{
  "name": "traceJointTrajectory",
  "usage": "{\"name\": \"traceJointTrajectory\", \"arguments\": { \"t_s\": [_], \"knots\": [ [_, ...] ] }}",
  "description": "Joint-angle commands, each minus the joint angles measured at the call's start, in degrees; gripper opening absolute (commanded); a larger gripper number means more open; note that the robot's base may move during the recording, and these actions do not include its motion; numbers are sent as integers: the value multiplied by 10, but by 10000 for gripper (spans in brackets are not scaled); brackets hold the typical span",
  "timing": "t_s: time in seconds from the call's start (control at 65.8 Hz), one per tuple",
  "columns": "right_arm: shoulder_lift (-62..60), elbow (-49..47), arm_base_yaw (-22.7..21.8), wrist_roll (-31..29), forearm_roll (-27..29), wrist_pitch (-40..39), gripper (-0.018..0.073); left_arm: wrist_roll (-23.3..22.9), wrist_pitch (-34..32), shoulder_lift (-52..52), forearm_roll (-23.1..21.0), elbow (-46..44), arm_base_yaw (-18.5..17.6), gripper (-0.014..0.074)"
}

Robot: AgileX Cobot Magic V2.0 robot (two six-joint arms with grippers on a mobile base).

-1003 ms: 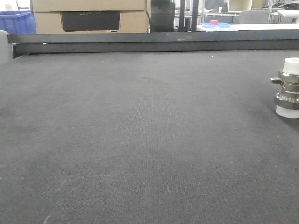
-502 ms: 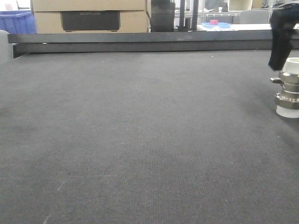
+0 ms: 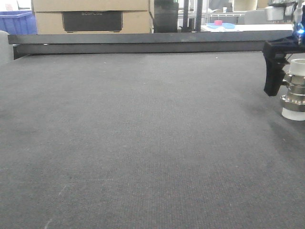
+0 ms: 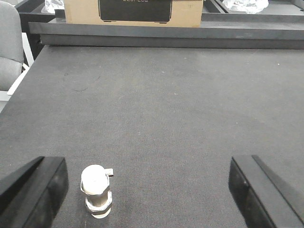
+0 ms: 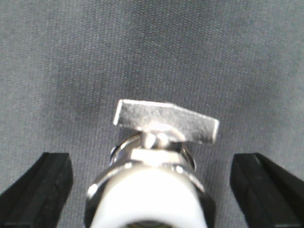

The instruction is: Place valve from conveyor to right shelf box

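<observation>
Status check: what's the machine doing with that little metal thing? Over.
Right gripper open, straddling the valve. Left gripper open, empty. Valve upright on conveyor, not yet gripped. Nothing seen in the way.

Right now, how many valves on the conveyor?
2. One valve stands upright on the conveyor at the front view's right edge, between the open fingers of the right gripper; the other is at the left wrist view's lower left. More could sit outside the frames.

A cardboard box (image 3: 90,5) stands at the back; a blue bin (image 3: 16,23) just left of it.
</observation>
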Motion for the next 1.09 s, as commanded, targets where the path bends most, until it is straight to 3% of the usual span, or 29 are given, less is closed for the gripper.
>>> {"name": "traceJointTrajectory", "arguments": {
  "t_s": [0.0, 0.076, 0.228, 0.258, 0.486, 0.623, 0.699, 0.912, 1.079],
  "knots": [
    [0, -6, 0, -3, 0, -9, 466, -1, -5, -1, -3, -5, -4, 587],
    [-4, -7, 0, -3, 0, -9, 317, -1, -5, -1, -3, -5, -4, 587],
    [-17, -11, 0, -3, 0, -14, -119, -1, 7, -1, -3, -8, -4, 587],
    [-22, -11, 0, -3, 0, -17, -167, -1, 20, -1, -3, -16, -4, 587],
    [-68, -11, 0, -3, 0, -13, -152, -18, 180, 64, 2, -121, 1, 580],
    [-104, -7, 0, -3, 0, -8, -152, -31, 306, 143, 8, -211, 30, 580],
    [-126, 6, 0, -3, 0, -16, -152, -10, 355, 189, 16, -259, 45, 580],
    [-168, 72, 0, -3, 2, -34, -152, 67, 430, 311, 19, -365, 96, 580],
    [-184, 107, 0, -3, 10, -50, -152, 98, 443, 408, 19, -401, 106, 580]
  ]
}}
